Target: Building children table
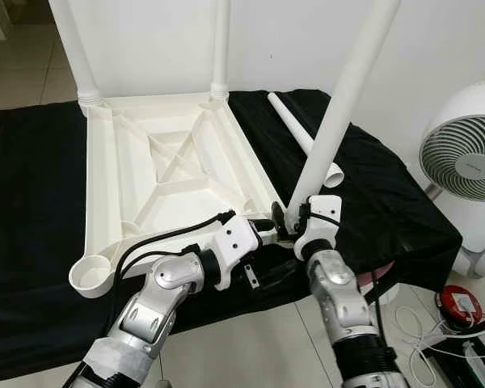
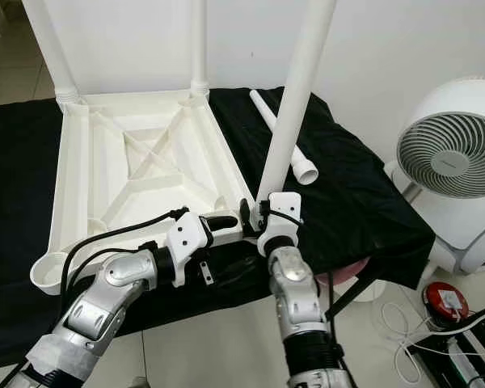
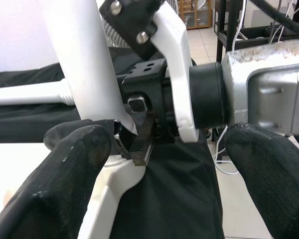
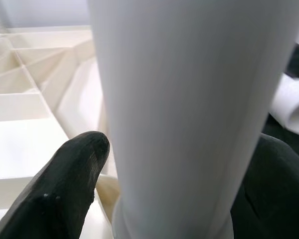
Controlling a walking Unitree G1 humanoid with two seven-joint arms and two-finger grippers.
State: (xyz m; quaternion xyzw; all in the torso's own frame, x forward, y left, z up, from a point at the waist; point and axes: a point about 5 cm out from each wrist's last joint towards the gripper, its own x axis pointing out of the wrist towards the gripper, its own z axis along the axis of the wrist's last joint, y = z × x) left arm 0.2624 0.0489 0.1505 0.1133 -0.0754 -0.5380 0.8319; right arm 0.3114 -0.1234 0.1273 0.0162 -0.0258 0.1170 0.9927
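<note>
The white plastic table top [image 1: 170,170] lies upside down on a black cloth, with two legs standing in its far corner sockets [image 1: 221,44]. My right gripper [image 4: 174,174] is shut on a third white leg [image 1: 339,105], which leans to the right with its lower end at the near right corner socket [image 2: 246,212]. My left gripper [image 3: 169,149] is open beside that same corner, one finger over the table's edge and close to the right gripper. A fourth leg [image 1: 303,133] lies loose on the cloth right of the table.
The near left corner socket [image 1: 93,275] holds no leg. A white fan [image 1: 469,162] stands on the right, with cables and a red object [image 1: 461,303] on the floor below it. The cloth-covered surface ends just before my arms.
</note>
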